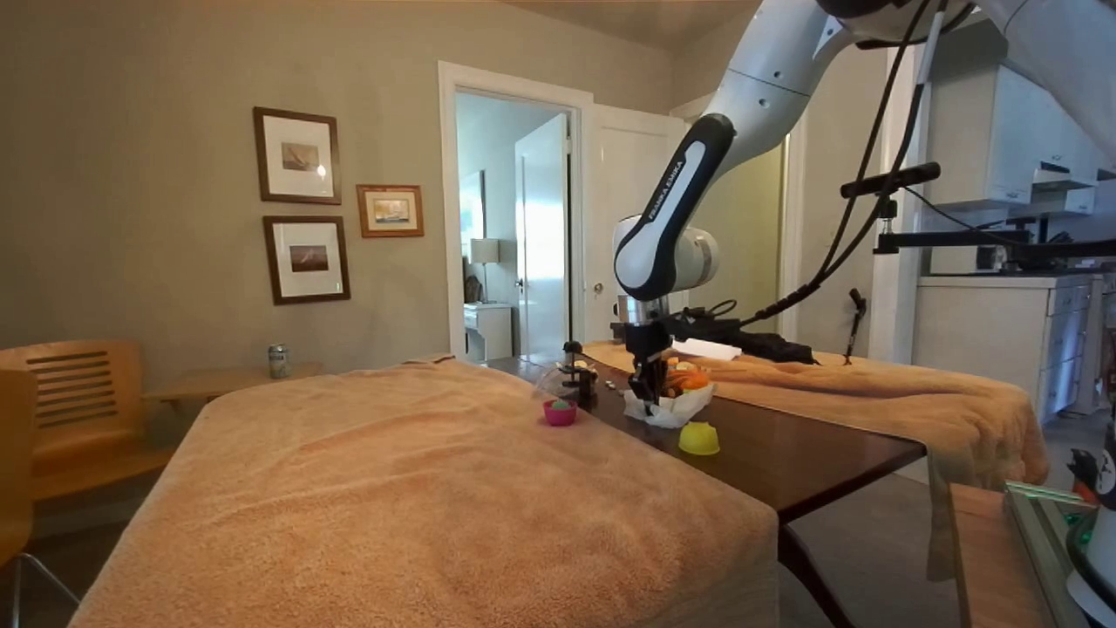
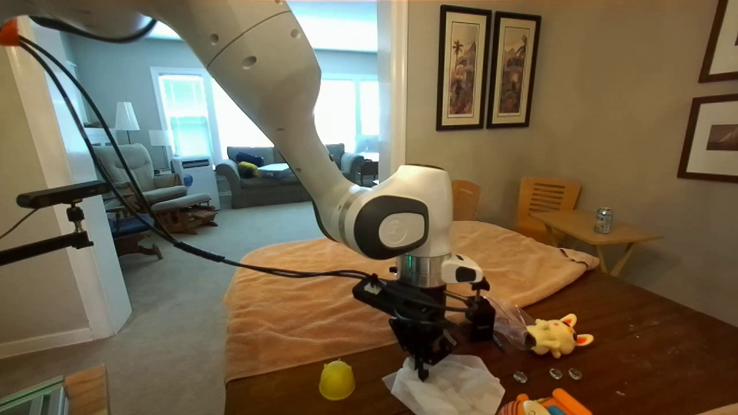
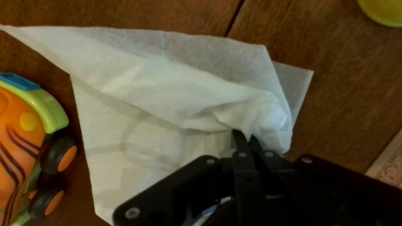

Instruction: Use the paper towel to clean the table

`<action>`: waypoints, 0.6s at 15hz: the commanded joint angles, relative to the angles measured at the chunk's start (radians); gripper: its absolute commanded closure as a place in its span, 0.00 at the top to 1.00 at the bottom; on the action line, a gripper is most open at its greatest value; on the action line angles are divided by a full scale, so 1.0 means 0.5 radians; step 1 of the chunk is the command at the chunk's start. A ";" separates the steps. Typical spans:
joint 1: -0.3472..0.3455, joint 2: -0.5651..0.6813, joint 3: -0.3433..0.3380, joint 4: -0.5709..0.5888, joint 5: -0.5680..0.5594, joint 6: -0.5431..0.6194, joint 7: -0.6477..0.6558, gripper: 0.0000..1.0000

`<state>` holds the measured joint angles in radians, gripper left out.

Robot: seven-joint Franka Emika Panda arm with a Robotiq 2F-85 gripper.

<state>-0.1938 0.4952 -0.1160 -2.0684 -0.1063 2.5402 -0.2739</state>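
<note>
Wrist view's got the black gripper (image 3: 247,138) probably pinching (tips half-hidden) the rumpled white paper towel (image 3: 166,100) near one edge of the brown wooden table (image 3: 351,100), so wipe lightly along that edge.

This is a home. A sofa (image 2: 262,189), an armchair (image 2: 130,161) and footstool (image 2: 176,200), lamps (image 2: 127,117), bright windows (image 2: 185,109) and pale carpet (image 2: 179,300) make a living room in an exterior view. Framed prints (image 2: 463,68) hang on the walls (image 1: 174,218) in both exterior views, and slatted wooden chairs (image 2: 550,202) stand near a side table (image 2: 576,225) (a drink can (image 2: 603,220) sits on top). In an exterior view a doorway (image 1: 449,218), with a white door (image 1: 540,235) standing open beyond it, gives onto another room, where a table lamp (image 1: 485,251) stands on a white unit (image 1: 494,328). At the edge of that view, white cupboards (image 1: 1016,139) above a counter (image 1: 985,282) with drawers (image 1: 1064,336) look like kitchen fittings.
</note>
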 commanded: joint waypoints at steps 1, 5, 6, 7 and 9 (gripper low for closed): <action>0.034 0.039 0.020 0.013 -0.037 0.030 0.028 0.00; 0.036 0.044 0.025 0.024 -0.026 0.026 0.022 0.00; 0.031 0.043 0.023 0.023 -0.024 0.027 0.020 0.00; 0.029 0.042 0.019 0.020 -0.026 0.029 0.021 0.00; 0.020 0.046 0.009 0.018 -0.027 0.031 0.022 0.00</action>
<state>-0.1761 0.4952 -0.1078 -2.0676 -0.1063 2.5403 -0.2739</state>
